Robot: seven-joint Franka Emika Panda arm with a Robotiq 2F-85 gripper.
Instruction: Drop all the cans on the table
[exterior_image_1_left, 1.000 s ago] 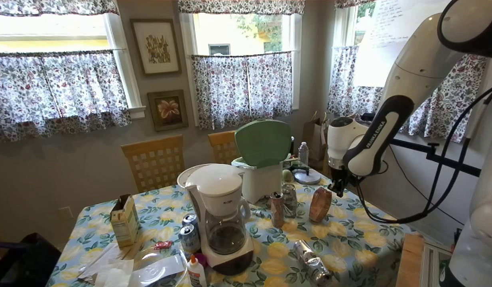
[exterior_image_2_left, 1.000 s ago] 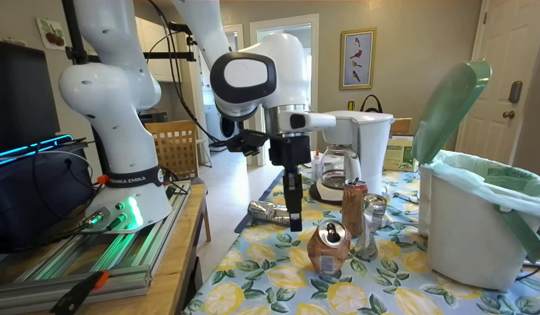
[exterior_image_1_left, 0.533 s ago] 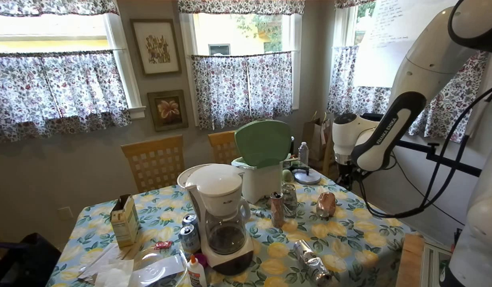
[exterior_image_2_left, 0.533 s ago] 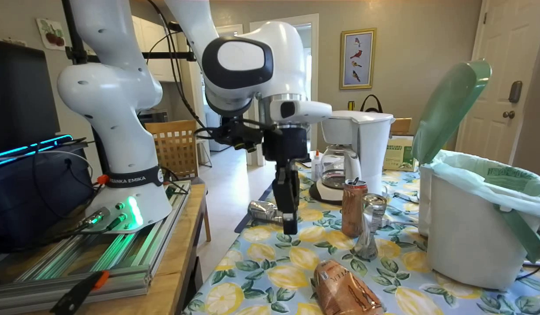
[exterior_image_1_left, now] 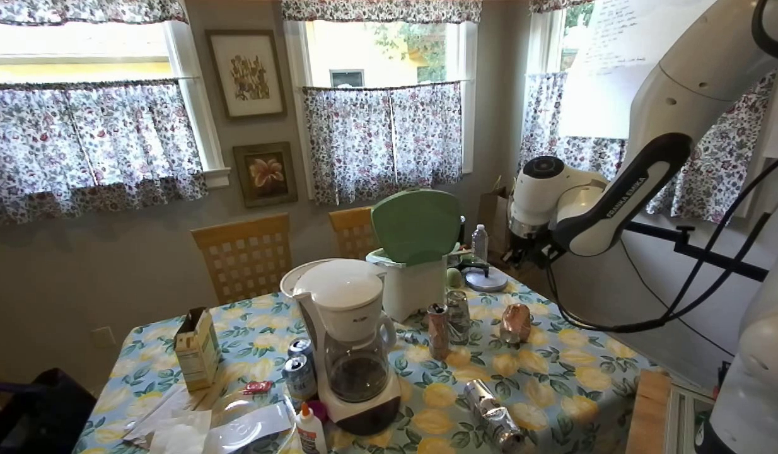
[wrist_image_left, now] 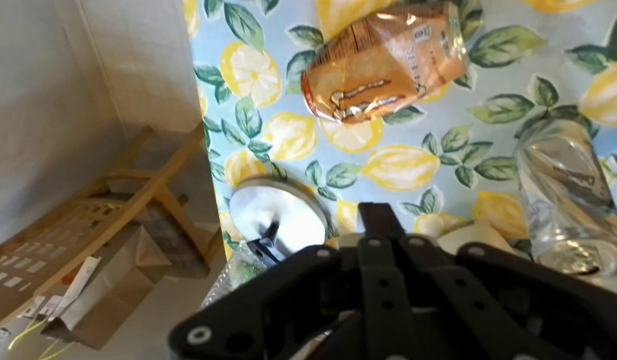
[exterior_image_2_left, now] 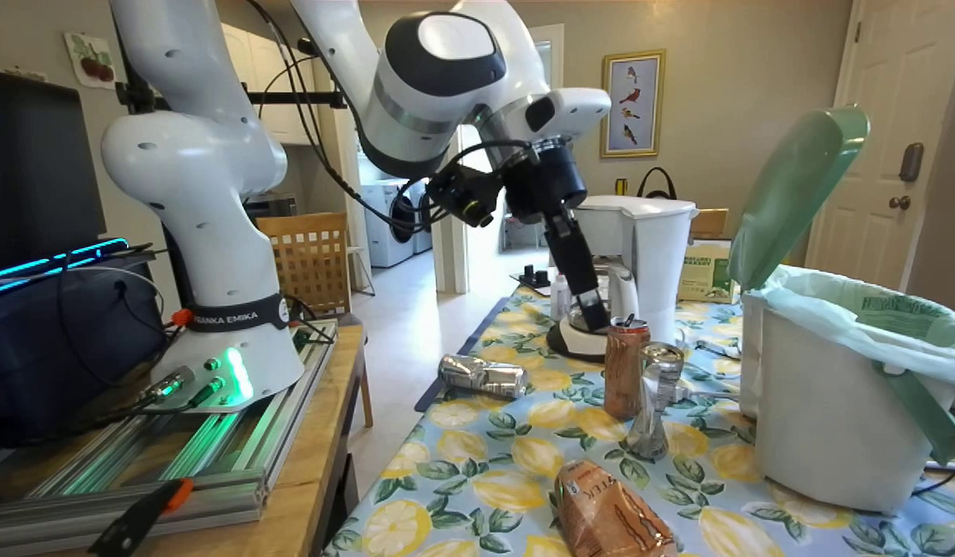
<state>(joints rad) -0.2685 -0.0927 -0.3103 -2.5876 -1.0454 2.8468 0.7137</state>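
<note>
A crumpled orange can [exterior_image_2_left: 613, 510] lies on its side on the flowery table [exterior_image_2_left: 462, 449]; it also shows in an exterior view [exterior_image_1_left: 516, 323] and the wrist view [wrist_image_left: 383, 65]. An upright reddish can [exterior_image_2_left: 626, 371] stands beside a crushed silvery can [exterior_image_2_left: 652, 402], which also shows in the wrist view [wrist_image_left: 571, 195]. A dented silvery can [exterior_image_2_left: 481, 375] lies on its side nearer the robot. Two blue-silver cans [exterior_image_1_left: 299, 376] stand beside the coffee maker. My gripper [exterior_image_2_left: 597, 316], seen also in the wrist view [wrist_image_left: 381, 220], is shut, empty and tilted above the table, apart from the cans.
The white coffee maker [exterior_image_1_left: 357, 353] stands mid-table. The pale container [exterior_image_2_left: 841, 410] with its raised green lid [exterior_image_2_left: 802, 193] is near the cans. A pan lid [wrist_image_left: 278, 215], glue bottle [exterior_image_1_left: 310, 429] and cardboard box [exterior_image_1_left: 197, 350] are also on the table.
The orange can has gone from upright and leaning to lying on its side. My gripper has risen and tilted, its tips swinging away from the robot base.
</note>
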